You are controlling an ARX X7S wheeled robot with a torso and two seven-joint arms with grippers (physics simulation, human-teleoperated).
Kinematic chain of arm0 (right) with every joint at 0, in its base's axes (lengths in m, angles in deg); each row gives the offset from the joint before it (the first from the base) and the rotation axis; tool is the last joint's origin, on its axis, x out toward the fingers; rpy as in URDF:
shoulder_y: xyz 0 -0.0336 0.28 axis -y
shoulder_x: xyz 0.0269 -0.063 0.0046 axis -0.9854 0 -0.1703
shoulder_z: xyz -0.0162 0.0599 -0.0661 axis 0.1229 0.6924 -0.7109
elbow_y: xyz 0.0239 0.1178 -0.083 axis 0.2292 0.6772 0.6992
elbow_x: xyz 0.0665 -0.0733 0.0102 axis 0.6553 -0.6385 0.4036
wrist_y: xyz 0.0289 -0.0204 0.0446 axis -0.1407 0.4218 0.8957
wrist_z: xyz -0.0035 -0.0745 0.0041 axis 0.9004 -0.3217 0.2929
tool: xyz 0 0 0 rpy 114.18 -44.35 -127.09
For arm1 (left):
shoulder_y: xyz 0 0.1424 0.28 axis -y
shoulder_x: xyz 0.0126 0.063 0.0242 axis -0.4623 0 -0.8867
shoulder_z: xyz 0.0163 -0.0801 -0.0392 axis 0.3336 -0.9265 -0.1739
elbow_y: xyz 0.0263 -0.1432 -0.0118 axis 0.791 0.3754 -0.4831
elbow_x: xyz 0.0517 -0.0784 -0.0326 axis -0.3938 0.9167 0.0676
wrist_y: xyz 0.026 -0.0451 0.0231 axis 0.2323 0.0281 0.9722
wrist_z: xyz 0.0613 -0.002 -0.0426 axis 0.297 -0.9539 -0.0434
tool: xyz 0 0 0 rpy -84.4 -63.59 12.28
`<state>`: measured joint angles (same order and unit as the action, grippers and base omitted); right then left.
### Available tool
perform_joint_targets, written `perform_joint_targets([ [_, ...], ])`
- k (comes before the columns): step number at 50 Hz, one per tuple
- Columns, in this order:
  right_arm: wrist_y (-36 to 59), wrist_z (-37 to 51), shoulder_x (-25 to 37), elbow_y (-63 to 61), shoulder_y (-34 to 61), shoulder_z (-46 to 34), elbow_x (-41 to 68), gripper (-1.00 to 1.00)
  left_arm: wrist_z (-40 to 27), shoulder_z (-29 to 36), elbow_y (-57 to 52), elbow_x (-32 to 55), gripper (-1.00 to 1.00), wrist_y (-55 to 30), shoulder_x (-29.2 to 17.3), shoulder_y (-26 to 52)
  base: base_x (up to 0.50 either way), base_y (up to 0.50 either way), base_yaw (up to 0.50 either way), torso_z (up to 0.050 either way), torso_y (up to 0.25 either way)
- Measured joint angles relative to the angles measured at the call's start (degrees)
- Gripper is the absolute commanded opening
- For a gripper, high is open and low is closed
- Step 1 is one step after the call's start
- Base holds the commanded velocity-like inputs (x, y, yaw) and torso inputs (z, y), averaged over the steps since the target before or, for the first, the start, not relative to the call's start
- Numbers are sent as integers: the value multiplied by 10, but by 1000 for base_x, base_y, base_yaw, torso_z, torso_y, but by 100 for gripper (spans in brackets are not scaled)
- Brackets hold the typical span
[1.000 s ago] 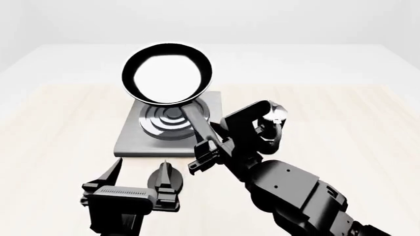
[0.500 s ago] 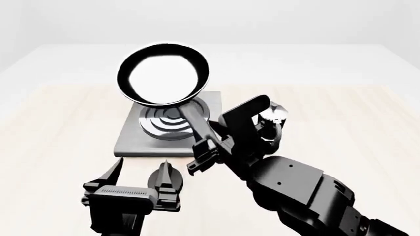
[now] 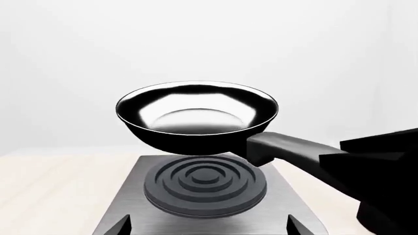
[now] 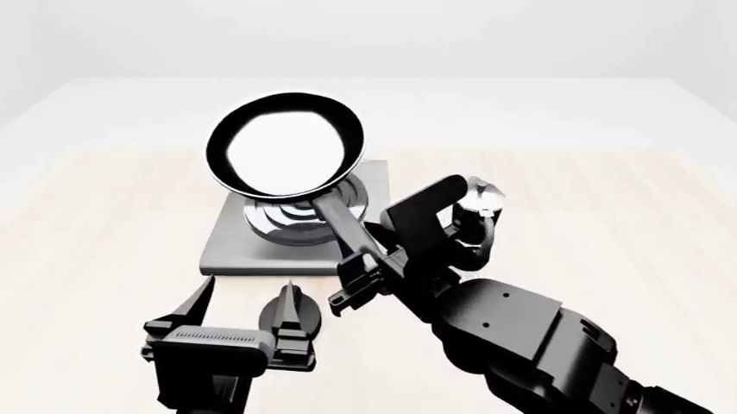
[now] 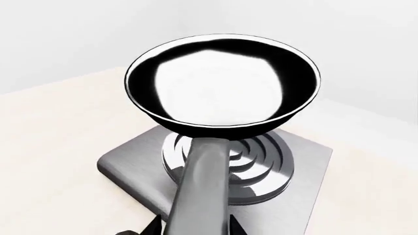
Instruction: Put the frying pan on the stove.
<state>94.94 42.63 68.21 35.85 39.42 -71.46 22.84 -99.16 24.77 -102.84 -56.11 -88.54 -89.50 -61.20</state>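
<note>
The frying pan [image 4: 286,145] is a glossy black pan with a bright reflective inside. It hangs in the air above the stove [image 4: 236,246], a square grey slab with dark concentric rings. My right gripper [image 4: 359,274] is shut on the pan's long handle [image 4: 343,226]. In the right wrist view the pan [image 5: 222,83] is over the rings [image 5: 265,169] and the handle [image 5: 202,191] runs between the jaws. In the left wrist view the pan [image 3: 196,115] floats clear above the stove [image 3: 134,196]. My left gripper [image 4: 248,309] is open and empty, in front of the stove's near edge.
A small black-and-silver moka pot [image 4: 481,201] stands on the light wooden table [image 4: 599,224] to the right of the stove, partly behind my right arm. The table's far edge [image 4: 484,148] lies behind the stove.
The pan has moved down a little toward the stove, still held by my right gripper. The left arm has not moved.
</note>
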Motion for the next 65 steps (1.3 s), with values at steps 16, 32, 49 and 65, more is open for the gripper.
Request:
perform_joint_targets([
  [16, -15, -10, -6, 29, -8, -4, -11, -100, -2, 1, 3, 1, 100, 1, -1, 1, 0, 0, 0, 1, 2],
  [32, -27, -20, -20, 61, -7, -11, -24, -100, -4, 1, 2, 3, 100, 1, -3, 3, 0, 0, 0, 0, 2],
  [49, -43, -32, -33, 102, -14, -21, -38, -100, -7, 1, 0, 5, 100, 3, -6, 1, 0, 0, 0, 1, 2],
  [65, -55, -40, -42, 126, -18, -24, -44, -100, -9, 2, 0, 5, 100, 3, -8, 1, 0, 0, 0, 1, 2],
])
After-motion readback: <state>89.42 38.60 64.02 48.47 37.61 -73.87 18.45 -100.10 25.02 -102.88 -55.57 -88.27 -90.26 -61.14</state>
